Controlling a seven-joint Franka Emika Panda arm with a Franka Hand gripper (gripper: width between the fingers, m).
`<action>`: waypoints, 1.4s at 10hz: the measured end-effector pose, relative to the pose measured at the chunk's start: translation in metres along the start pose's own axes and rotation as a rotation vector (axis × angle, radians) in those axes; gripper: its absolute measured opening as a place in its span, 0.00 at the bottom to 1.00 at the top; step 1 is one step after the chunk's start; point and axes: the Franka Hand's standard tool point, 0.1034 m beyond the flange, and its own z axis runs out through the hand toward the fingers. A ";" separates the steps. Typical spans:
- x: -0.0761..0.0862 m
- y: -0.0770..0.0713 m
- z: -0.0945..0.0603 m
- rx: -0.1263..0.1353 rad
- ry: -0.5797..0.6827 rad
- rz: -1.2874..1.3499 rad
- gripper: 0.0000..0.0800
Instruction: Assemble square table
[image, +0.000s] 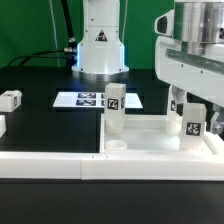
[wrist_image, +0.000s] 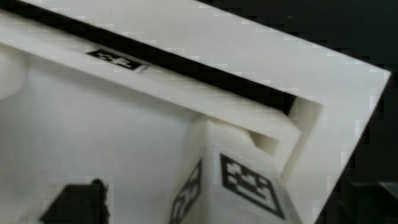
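Nearest me in the exterior view, the long white rail (image: 45, 166) runs across the front of the black table (image: 40, 120). Just behind it I see the square tabletop (image: 150, 134) lying flat with raised edges up, a round corner socket (image: 117, 147) showing at its near corner on the exterior view's left. 1 leg (image: 114, 108) stands upright in the tabletop on that side, tag facing me. A 2nd leg (image: 192, 122) stands upright at the exterior view's right side, directly under the arm. The gripper (image: 190, 103) is low over that 2nd leg; the fingers are open, not clamped on it. In the wrist view I get the tabletop's wall (wrist_image: 267, 95) with a small tag, the tagged leg (wrist_image: 240, 180) close up, and 1 dark fingertip (wrist_image: 80, 200) beside it. Further back, a loose leg (image: 10, 99) lies on the table at the exterior view's left edge. The marker board (image: 93, 99) lies flat behind the tabletop. The robot base (image: 99, 45) stands farthest, against a green backdrop (image: 30, 25).
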 end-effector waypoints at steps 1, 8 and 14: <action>-0.001 -0.003 -0.007 0.012 -0.002 -0.003 0.81; 0.001 -0.004 -0.024 0.032 -0.008 0.004 0.81; 0.011 0.016 -0.037 0.056 -0.004 -0.077 0.81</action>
